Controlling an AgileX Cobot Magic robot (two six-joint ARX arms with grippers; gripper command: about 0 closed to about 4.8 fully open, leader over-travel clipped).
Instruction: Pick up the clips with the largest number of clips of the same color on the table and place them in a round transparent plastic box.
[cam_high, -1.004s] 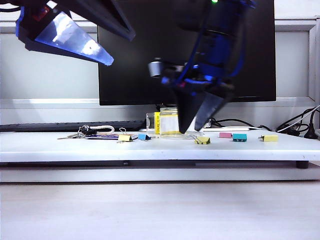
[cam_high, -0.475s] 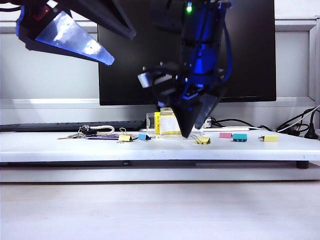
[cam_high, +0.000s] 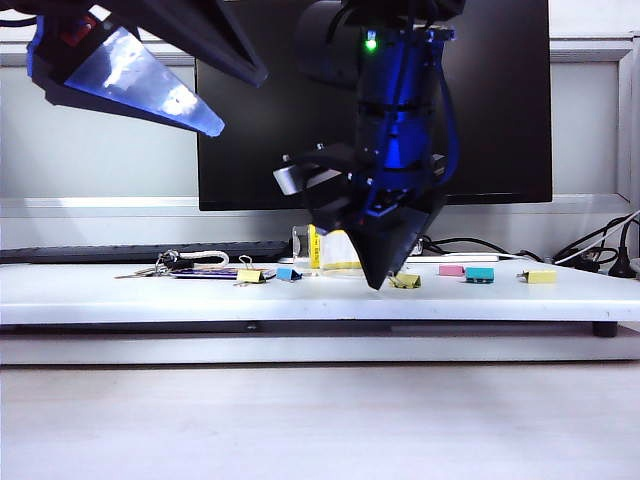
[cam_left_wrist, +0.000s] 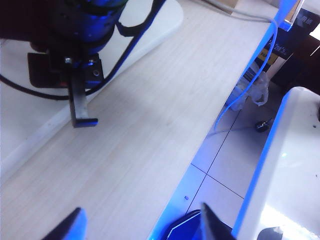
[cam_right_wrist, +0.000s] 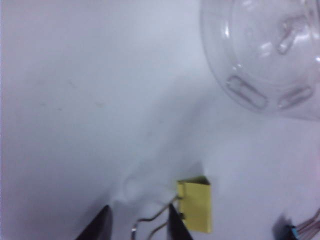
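Three pale-yellow clips lie on the white table (cam_high: 100, 290): one at the left (cam_high: 250, 276), one in the middle (cam_high: 405, 281), one at the right (cam_high: 541, 276). The round transparent plastic box (cam_high: 335, 250) stands behind the middle clip and shows as a clear rim (cam_right_wrist: 265, 50) in the right wrist view. My right gripper (cam_high: 378, 278) points down at the table just left of the middle clip. Its jaws (cam_right_wrist: 138, 222) stand apart, with that clip's wire handles between them and the yellow body (cam_right_wrist: 195, 205) just outside one finger. My left gripper (cam_high: 130, 70) hangs high at the left, open (cam_left_wrist: 142, 225) and empty.
Blue clips (cam_high: 289, 273) (cam_high: 479, 274) and a pink clip (cam_high: 451, 270) lie among the yellow ones. A key bunch (cam_high: 175, 265) rests at the left. A black monitor (cam_high: 250, 130) stands behind the table, and cables (cam_high: 590, 250) trail at the right.
My right gripper has sunk and shifted left to the middle yellow clip, and its jaws have narrowed around the wire handles. The left arm has kept still.
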